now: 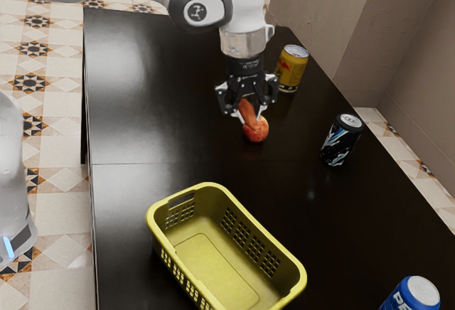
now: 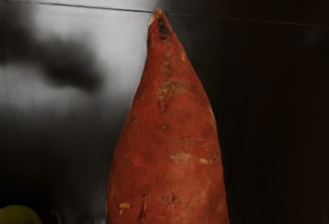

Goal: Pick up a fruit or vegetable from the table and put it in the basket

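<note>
Sweet potato (image 2: 167, 131), foremost in the wrist view, is clasped between the gripper's (image 1: 250, 115) part-open fingers, close by the apple (image 1: 257, 131). Grasping looks done; carrying it over to the basket (image 1: 213, 260) and releasing it inside remain.

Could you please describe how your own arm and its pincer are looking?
My arm is white with rounded segments; a dark grey ring surrounds a pale cap bearing a dark emblem. Below come a silvery collar, then a black coupling with small light lettering. The pincer is black, jointed, two-fingered, with pale tips.
</note>
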Controlling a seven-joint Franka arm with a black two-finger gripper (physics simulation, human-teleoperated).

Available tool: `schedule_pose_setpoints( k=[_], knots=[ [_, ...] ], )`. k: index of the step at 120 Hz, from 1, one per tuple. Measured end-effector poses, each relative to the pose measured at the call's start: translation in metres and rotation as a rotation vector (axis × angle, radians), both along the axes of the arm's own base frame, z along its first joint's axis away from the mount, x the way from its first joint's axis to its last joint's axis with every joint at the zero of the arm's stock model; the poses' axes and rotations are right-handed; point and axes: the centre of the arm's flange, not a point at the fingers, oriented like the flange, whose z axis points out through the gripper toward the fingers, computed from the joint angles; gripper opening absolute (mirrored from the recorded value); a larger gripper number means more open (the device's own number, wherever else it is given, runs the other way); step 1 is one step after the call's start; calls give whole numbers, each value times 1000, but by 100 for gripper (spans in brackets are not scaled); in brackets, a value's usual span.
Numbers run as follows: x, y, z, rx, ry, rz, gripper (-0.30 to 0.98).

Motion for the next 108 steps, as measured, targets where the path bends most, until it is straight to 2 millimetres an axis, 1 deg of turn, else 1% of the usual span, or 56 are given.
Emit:
schedule_pose_setpoints(
  k=[6,17,21,40,50,61,70,81,90,99,101,104,105,108],
  knots=[
    [-5,-26,-4,-31,18,-4,15],
    [-14,-62,-7,-75,44,-12,15],
    [-18,-78,-8,-87,55,-27,14],
    [-46,-146,-12,-129,100,-90,14],
    [-59,-171,-16,-142,123,-110,14],
    [-71,-191,-16,-151,139,-124,14],
    [-76,-200,-19,-155,153,-125,14],
    [-77,-204,-19,-160,163,-111,14],
    [-76,-203,-18,-163,163,-97,35],
    [-74,-201,-19,-163,166,-83,49],
    [-72,-198,-20,-163,168,-76,51],
    [-64,-189,-22,-166,173,-53,54],
    [-59,-185,-22,-169,173,-42,55],
    [-38,-168,-14,-185,162,-2,57]
  ],
)
